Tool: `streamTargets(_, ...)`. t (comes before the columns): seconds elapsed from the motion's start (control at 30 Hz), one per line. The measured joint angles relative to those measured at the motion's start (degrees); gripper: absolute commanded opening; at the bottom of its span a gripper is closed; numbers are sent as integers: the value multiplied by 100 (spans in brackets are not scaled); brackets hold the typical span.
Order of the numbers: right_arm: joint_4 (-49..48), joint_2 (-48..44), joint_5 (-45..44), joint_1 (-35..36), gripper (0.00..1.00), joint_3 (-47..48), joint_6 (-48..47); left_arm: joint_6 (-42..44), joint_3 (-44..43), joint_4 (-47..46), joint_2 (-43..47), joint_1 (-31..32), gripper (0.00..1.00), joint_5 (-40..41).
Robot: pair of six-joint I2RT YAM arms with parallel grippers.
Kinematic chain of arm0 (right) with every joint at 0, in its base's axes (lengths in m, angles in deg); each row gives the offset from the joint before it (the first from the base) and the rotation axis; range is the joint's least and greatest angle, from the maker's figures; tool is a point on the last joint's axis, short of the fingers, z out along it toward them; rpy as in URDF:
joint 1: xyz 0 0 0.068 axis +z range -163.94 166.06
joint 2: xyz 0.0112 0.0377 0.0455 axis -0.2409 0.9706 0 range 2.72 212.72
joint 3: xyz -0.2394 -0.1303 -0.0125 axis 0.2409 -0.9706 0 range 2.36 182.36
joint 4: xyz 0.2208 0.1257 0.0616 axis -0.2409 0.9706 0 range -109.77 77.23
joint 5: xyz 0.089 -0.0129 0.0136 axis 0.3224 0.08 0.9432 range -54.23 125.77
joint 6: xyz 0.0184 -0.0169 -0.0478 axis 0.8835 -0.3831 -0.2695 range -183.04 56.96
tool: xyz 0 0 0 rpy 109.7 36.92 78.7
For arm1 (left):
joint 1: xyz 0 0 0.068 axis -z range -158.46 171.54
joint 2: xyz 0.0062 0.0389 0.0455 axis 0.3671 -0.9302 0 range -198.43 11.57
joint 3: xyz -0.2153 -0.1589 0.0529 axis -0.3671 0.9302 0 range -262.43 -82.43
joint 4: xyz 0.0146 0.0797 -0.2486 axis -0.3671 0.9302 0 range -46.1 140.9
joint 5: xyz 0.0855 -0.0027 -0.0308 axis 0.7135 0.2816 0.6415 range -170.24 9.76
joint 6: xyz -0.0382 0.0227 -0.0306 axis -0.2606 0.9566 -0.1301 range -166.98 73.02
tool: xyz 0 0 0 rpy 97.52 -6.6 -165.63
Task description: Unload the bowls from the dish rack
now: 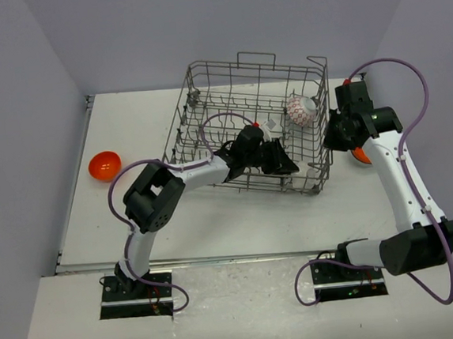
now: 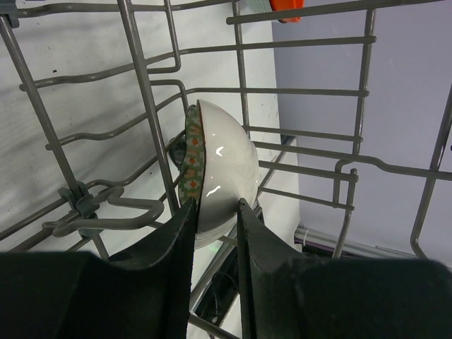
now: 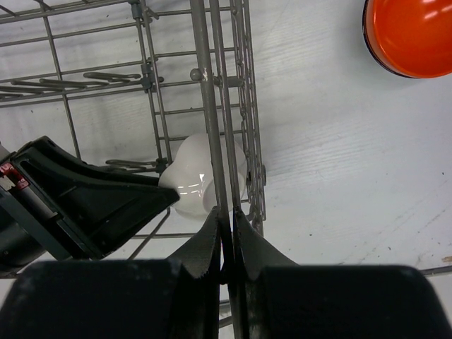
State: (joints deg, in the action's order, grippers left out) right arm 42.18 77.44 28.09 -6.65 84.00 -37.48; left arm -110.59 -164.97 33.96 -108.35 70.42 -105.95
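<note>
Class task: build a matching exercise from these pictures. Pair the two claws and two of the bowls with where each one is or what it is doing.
Column 1
1. left claw
2. right claw
3. red-patterned bowl
4. orange bowl by the left arm

Column 2
A. on the table, outside the dish rack
B. pinched shut on a wire of the rack wall
C. astride the rim of a white bowl standing on edge
D. in the rack, near its right wall

Pairs: 1-C, 2-B, 3-D, 4-A
</note>
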Motion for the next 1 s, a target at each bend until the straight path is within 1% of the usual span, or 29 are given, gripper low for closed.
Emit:
streamTargets(0.23,109,0,74,33,0,31,44,22,256,-186,151,15,0,79)
streamTargets(0.4,127,0,101,33,0,37,55,22,264,-197,164,17,0,74)
streamTargets(0.43,127,0,103,33,0,39,55,20,264,-199,164,17,6,70)
streamTargets(0.47,127,0,103,33,0,39,55,17,264,-203,164,17,15,59)
streamTargets(0.5,129,0,103,33,0,39,55,15,264,-210,164,17,29,55)
streamTargets(0.57,131,0,105,33,0,39,52,13,262,-214,164,17,39,55)
streamTargets(0.6,136,0,116,33,0,39,55,-2,260,-229,164,17,48,37)
streamTargets(0.63,136,0,116,35,0,39,52,-24,249,-254,164,20,50,17)
streamTargets(0.67,136,0,116,35,0,39,52,-39,221,-271,164,24,58,-17)
streamTargets(0.77,136,0,118,35,0,42,52,68,39,-94,164,48,74,-33)
streamTargets(0.83,136,0,122,37,0,42,52,177,-59,28,164,72,76,-17)
streamTargets(1.0,136,0,125,44,0,42,52,208,-79,50,166,63,75,-83)
